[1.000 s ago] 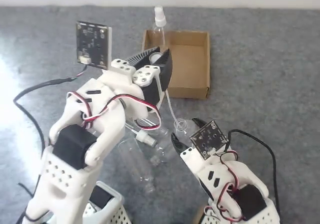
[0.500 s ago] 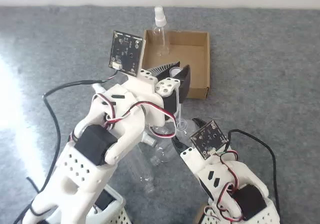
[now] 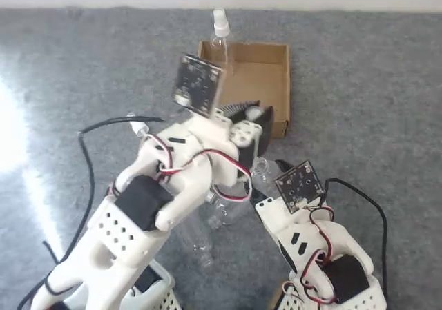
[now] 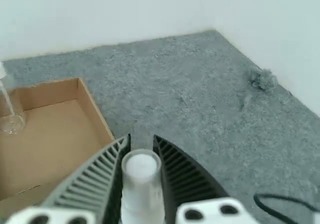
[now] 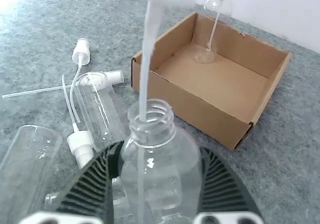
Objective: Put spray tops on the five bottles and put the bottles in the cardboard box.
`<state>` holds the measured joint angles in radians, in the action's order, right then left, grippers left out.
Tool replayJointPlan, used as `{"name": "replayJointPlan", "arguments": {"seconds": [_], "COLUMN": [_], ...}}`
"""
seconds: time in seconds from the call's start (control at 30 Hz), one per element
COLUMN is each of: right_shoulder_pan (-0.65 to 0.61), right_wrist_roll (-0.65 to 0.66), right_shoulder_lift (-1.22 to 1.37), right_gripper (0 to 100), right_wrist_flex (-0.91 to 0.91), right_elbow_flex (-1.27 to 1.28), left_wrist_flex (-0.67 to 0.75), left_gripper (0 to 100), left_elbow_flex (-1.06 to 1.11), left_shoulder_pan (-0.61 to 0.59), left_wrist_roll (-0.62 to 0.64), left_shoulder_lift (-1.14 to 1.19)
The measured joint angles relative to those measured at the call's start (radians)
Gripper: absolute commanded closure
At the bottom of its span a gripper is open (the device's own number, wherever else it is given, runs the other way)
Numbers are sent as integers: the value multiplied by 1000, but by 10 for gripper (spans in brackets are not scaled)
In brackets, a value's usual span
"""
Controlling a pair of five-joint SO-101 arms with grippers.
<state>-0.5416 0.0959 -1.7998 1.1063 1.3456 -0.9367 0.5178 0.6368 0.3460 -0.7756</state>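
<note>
Stock on table, L to R:
- Loose bottles lying on grey carpet, spare spray tops beside them.
- L gripper: fingers clamped on white spray top. Its dip tube hangs down into neck of upright bottle.
- R gripper: fingers closed round that upright bottle, near front of cardboard box.
- Box contents: 1 capped bottle, standing in far-left corner.

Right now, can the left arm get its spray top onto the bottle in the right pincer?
Probably yes: the tube of the top runs into the open neck of the bottle, nothing between.
</note>
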Motion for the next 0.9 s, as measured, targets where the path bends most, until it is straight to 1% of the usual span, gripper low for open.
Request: {"name": "replayJointPlan", "arguments": {"seconds": [0.07, 0.27, 0.43, 0.6, 0.9], "right_shoulder_pan": [5, 6, 6, 6, 63], "right_wrist_roll": [-3, -3, -3, -3, -6], "right_shoulder_lift": [0, 0, 0, 0, 0], "right_gripper": [933, 934, 962, 964, 963], "right_wrist_flex": [0, 0, 0, 0, -3], "right_elbow_flex": [0, 0, 0, 0, 0], "left_wrist_flex": [2, 68, 75, 95, 161], "left_gripper": [987, 987, 987, 987, 984], "left_elbow_flex": [14, 92, 95, 140, 219], "left_shoulder_pan": [15, 15, 17, 17, 26], "left_wrist_roll": [-15, -18, -18, -18, -18], "left_shoulder_lift": [0, 2, 2, 2, 2]}}
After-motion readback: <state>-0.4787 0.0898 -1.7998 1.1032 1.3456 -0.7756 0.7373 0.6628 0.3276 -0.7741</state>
